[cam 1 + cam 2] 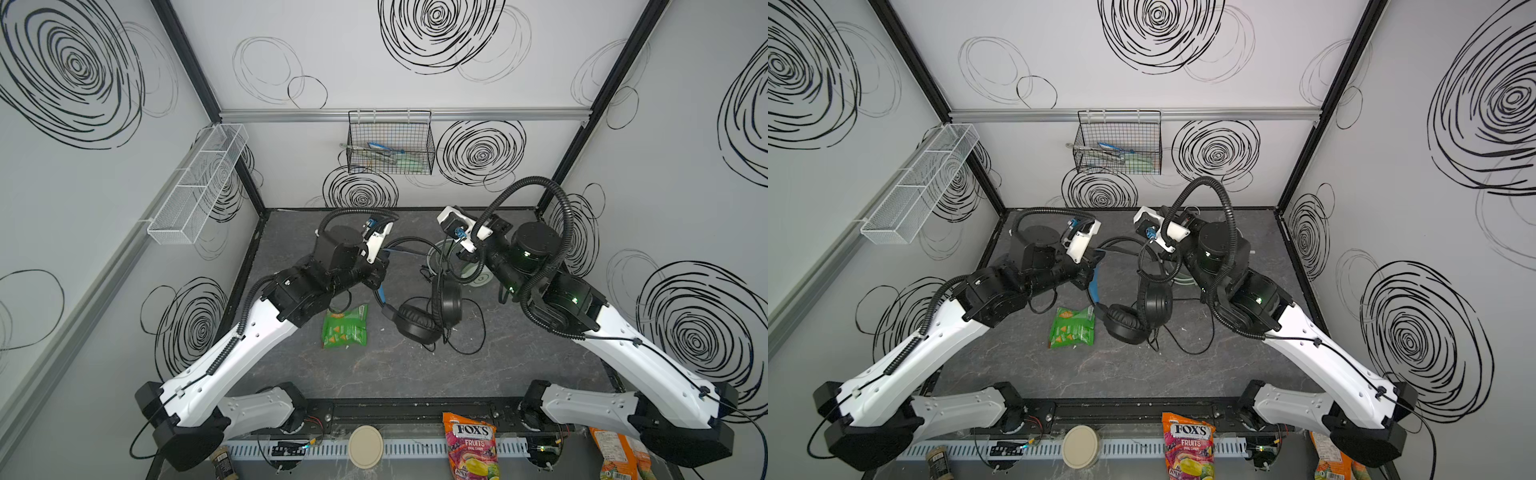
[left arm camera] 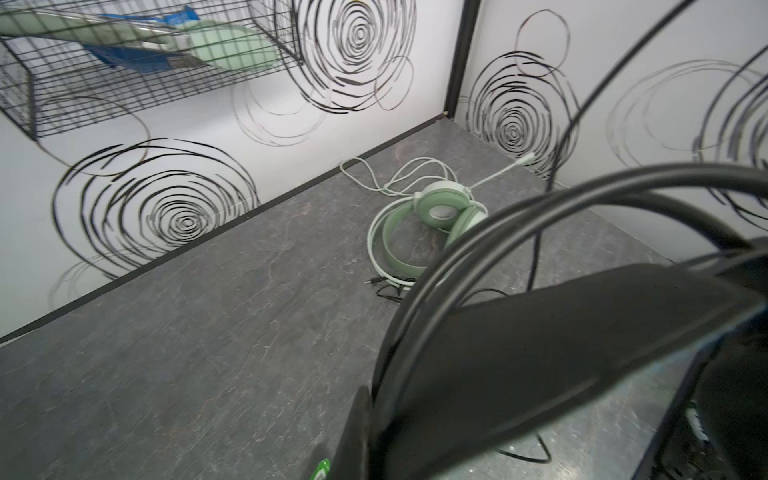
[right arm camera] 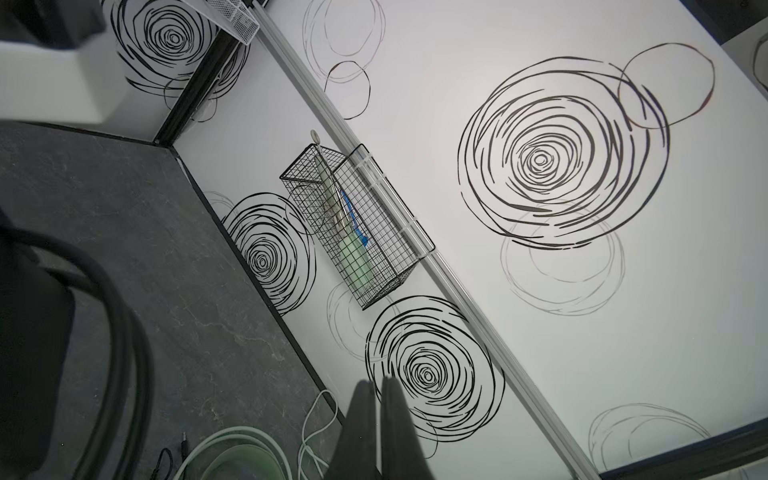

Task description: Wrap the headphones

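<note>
Above the table point(image 1: 395, 374), the black headphones point(image 1: 428, 316) hang near the middle, the headband apparently pinched by the closed fingers of the left gripper point(image 1: 378, 280), though the contact is hidden; the mint green headphones point(image 2: 440, 208) lie toward the far right corner, beneath the right arm point(image 1: 623, 353). The black cable point(image 1: 484, 328) is spread in loose loops toward the right edge, and the fingers of the right gripper point(image 3: 376, 415) are pressed together on nothing visible. Were the cable pulled taut, the headband could be dragged from the pinch, or a loop snagged on the mint set nearby.
</note>
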`<state>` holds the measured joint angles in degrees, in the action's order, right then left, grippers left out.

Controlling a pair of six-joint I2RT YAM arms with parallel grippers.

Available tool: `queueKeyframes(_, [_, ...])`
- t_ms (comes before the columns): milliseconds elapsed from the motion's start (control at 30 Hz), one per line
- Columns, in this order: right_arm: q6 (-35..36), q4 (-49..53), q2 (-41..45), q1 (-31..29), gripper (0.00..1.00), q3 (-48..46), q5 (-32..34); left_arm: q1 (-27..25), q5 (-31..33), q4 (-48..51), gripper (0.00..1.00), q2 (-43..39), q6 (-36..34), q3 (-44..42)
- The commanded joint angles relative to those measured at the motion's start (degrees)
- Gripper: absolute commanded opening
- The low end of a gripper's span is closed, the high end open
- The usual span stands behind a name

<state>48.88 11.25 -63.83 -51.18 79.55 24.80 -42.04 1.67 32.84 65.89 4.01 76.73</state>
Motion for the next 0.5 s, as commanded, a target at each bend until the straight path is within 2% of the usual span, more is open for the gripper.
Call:
queueKeyframes(0, [-2.6,-2.9,0.1,2.7,0.00,1.0,-1.1,-1.2,-6.9,-7.4,0.00,-2.7,4.2,-1.7])
queueKeyframes(133, [-8.0,-1.9,1.0,7.3,0.00,0.5,-5.9,-1.5,-14.8,-11.9,0.00,-5.2,8.0,-4.0])
queueKeyframes(333, [-13.9,-3.0,2.8,9.2,0.06,-1.4,-10.9,-2.4,-23.7,-18.6,0.00,-7.2,13.5,-4.9])
queueKeyframes(400, [-15.8,-4.4,3.9,9.3,0.11,-2.6,-13.4,-2.9,-24.9,-19.8,0.00,-7.3,14.7,-4.3])
queueKeyframes(467, [-18.8,-7.4,5.1,9.3,0.22,-4.5,-15.6,-3.3,-25.8,-21.7,0.00,-7.4,16.3,-3.7])
